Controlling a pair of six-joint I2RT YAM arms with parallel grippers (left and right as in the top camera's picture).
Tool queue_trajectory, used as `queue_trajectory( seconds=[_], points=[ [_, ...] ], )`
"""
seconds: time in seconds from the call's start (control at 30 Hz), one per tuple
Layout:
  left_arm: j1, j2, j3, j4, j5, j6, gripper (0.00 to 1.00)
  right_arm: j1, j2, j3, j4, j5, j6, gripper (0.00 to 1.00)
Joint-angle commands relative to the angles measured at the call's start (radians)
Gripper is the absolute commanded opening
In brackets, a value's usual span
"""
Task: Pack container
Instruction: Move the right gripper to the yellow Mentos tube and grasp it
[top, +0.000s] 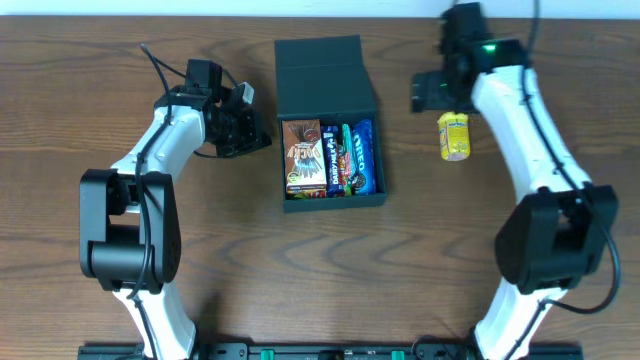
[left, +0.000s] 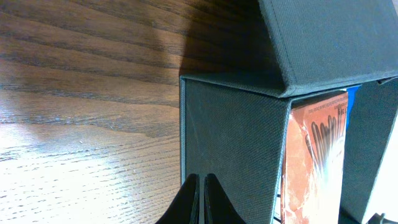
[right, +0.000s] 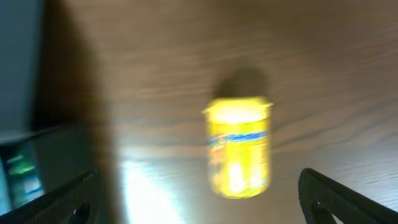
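Container (left: 230, 137): matt dark board, fine woven texture. Table (top: 90, 60): wood grain, faint sheen. Yellow packet (top: 454, 136): glossy.

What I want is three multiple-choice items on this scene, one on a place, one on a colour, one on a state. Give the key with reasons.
1. Relative to the container, the yellow packet lies: A inside it; B on the table to its right; C under it.
2. The container is: A dark teal-black; B white; C red.
3. The left pincer is: A wide open; B shut; C out of view.
Key: 1 B, it lies on bare wood in the overhead view; 2 A, its walls are dark; 3 B, its fingers meet in the left wrist view.
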Motion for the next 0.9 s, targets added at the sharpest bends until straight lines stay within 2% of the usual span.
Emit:
queue_trajectory(
  seconds=[0.0,0.23,0.47,0.63,0.73,0.87],
  points=[
    [0.004,0.004,-0.009,-0.003,0.002,0.018,0.06,-0.043,0.044,-0.030,0.008,-0.026,-0.104,0.99],
    [0.004,0.004,-0.009,-0.003,0.002,0.014,0.06,-0.075,0.155,-0.030,0.005,-0.024,-0.124,0.99],
    [0.004,0.004,-0.009,-0.003,0.002,0.014,0.06,-0.077,0.228,-0.030,0.014,-0.024,-0.124,0.95],
    [0.004,0.004,-0.009,-0.002,0.002,0.014,0.06,-0.079,0.258,-0.030,0.016,-0.025,-0.124,0.78],
    [0.004,0.004,-0.009,-0.002,0.002,0.014,0.06,-0.079,0.265,-0.030,0.016,-0.026,-0.124,0.60],
    [0.004,0.004,-0.009,-0.002,0.002,0.014,0.06,-0.079,0.265,-0.029,0.014,-0.043,-0.123,0.47]
  ],
)
